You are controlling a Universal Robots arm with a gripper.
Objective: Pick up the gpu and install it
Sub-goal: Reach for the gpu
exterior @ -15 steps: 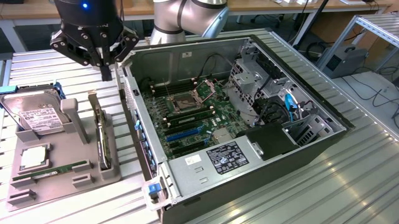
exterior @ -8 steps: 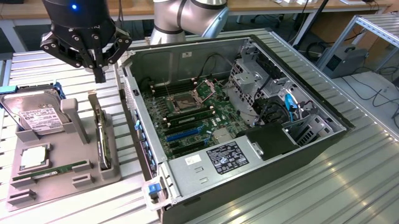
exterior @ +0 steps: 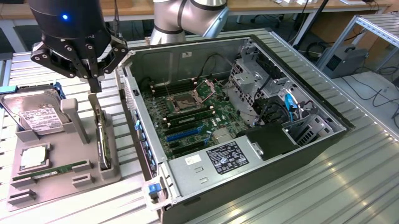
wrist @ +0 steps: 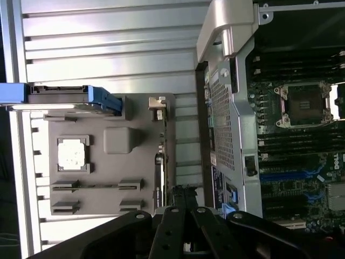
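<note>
The gpu [exterior: 100, 135] is a thin black card standing edge-on in a slot at the right side of the grey holder [exterior: 59, 179], beside the open computer case [exterior: 293, 154]. My gripper [exterior: 95, 87] hangs just above the card's far end. Its fingers are shut together with nothing between them. Whether the tips touch the card I cannot tell. In the wrist view the shut gripper [wrist: 182, 195] sits beside the edge-on gpu [wrist: 159, 175], with the holder [wrist: 116, 140] behind it. The motherboard [exterior: 193, 121] lies exposed inside the case, with blue slots [exterior: 184, 132] near its front.
The holder also carries a silver hard drive [exterior: 36, 114] in a blue frame, a square processor [exterior: 32, 158] and a green memory stick [exterior: 53, 169]. The case wall [exterior: 134, 121] rises right next to the gpu. Everything rests on a ribbed metal table [exterior: 349, 186].
</note>
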